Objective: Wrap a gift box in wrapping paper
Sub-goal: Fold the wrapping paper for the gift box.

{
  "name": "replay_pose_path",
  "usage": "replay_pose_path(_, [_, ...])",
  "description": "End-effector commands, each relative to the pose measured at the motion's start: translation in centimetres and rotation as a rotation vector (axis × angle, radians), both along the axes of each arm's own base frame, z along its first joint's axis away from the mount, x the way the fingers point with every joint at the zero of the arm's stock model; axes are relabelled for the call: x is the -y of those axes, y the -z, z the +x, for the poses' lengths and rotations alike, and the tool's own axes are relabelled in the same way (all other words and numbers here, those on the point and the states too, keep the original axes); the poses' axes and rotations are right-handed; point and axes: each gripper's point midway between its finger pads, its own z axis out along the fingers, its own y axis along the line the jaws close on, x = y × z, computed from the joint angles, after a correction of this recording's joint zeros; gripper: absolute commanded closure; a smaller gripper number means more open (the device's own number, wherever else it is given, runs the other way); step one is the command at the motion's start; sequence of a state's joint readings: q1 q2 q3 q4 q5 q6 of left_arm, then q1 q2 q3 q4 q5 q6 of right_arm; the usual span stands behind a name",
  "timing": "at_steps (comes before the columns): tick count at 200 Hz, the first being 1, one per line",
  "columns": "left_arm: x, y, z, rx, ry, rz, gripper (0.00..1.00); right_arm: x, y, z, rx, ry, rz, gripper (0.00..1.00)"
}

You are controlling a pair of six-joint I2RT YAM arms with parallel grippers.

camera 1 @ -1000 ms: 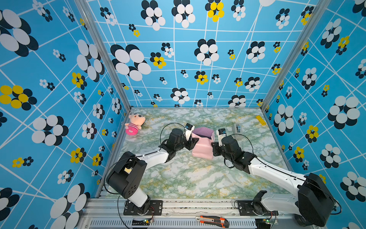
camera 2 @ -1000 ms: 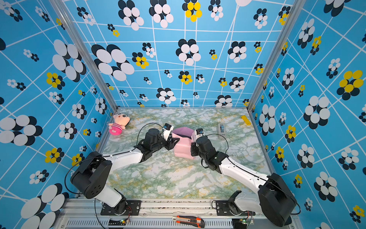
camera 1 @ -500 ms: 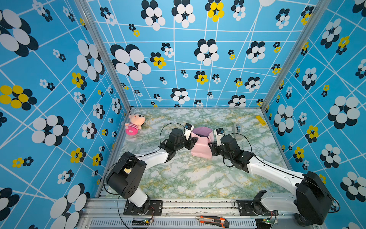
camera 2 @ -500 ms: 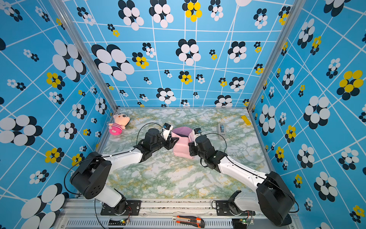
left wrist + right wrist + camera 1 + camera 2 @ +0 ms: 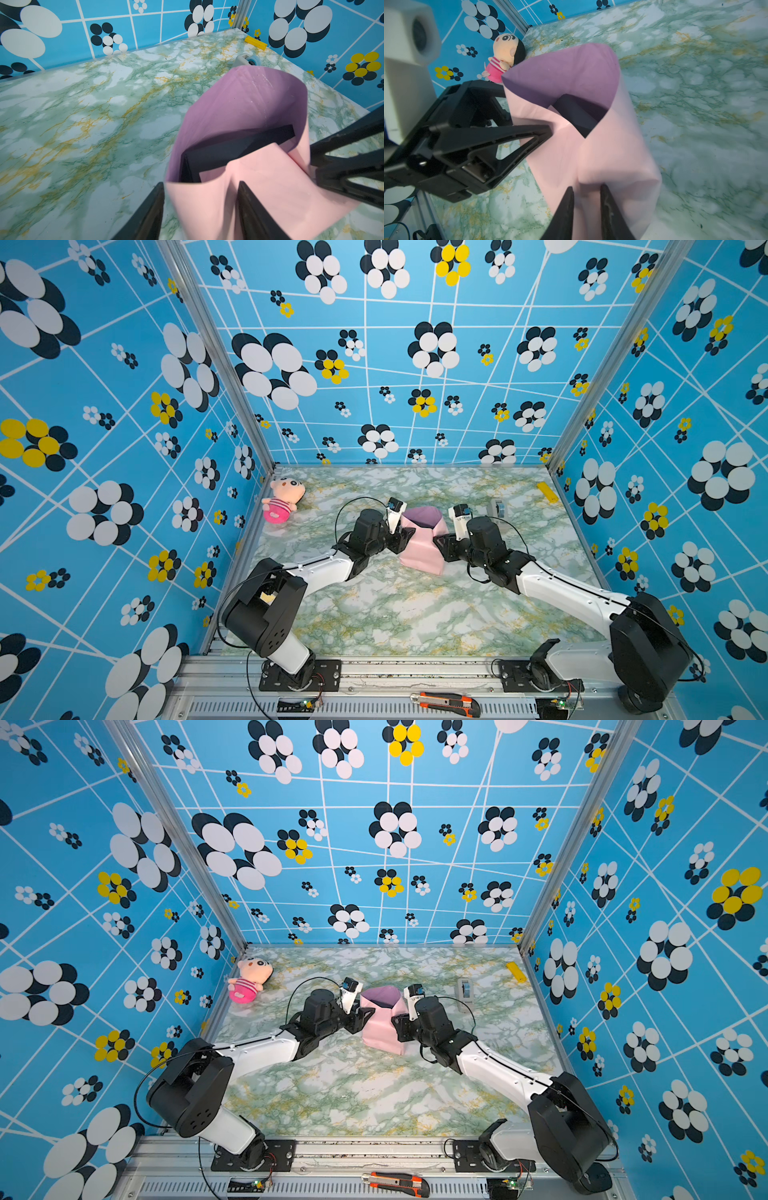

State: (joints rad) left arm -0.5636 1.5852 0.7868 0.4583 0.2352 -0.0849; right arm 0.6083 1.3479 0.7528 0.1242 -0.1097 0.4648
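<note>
Worktop (image 5: 395,614) centre, toward back edge: gift box (image 5: 239,145) inside wrapping paper (image 5: 419,547) sleeve, mouth facing up. Left gripper (image 5: 199,207), half-wide, clamps the left wall; right gripper (image 5: 587,207), narrow, pinches a right-wall pleat. Box sits between both, equally near

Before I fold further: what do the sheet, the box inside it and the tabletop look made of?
The wrapping paper: thin matte paper, lilac inside, pale pink outside; it holds sharp creases. The gift box: matte black, straight stiff edges, probably cardboard. The table: smooth, green-white marble pattern, likely printed laminate or film; real stone cannot be ruled out.
</note>
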Motion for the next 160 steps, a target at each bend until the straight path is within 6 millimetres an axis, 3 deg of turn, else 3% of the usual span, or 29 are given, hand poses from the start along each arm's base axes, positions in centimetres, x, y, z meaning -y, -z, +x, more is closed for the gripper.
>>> replay_pose_path(1, [-1.3,5.1,-2.2,-0.144,0.007,0.122,0.43,-0.6,0.9,-0.2,-0.091,-0.015,0.048,0.74])
replay_pose_path(25, [-1.3,4.6,-2.2,-0.135,0.011,0.115,0.41,-0.3,2.2,0.1,-0.156,0.017,0.047,0.74])
replay_pose_path(70, [-2.6,1.5,-1.8,-0.088,-0.036,0.046,0.38,1.0,4.1,-0.3,-0.239,0.087,-0.008,0.84])
replay_pose_path(114, [-3.5,2.7,-2.2,-0.123,-0.049,0.054,0.40,1.2,4.3,-0.2,-0.240,0.093,-0.015,0.85])
replay_pose_path(155, [-2.6,2.8,-2.1,-0.116,-0.047,0.010,0.56,0.9,4.8,-0.3,-0.253,0.081,-0.009,0.85])
replay_pose_path(160, [-2.4,2.7,-2.0,-0.110,-0.044,0.010,0.62,0.9,4.9,-0.3,-0.255,0.083,-0.009,0.85])
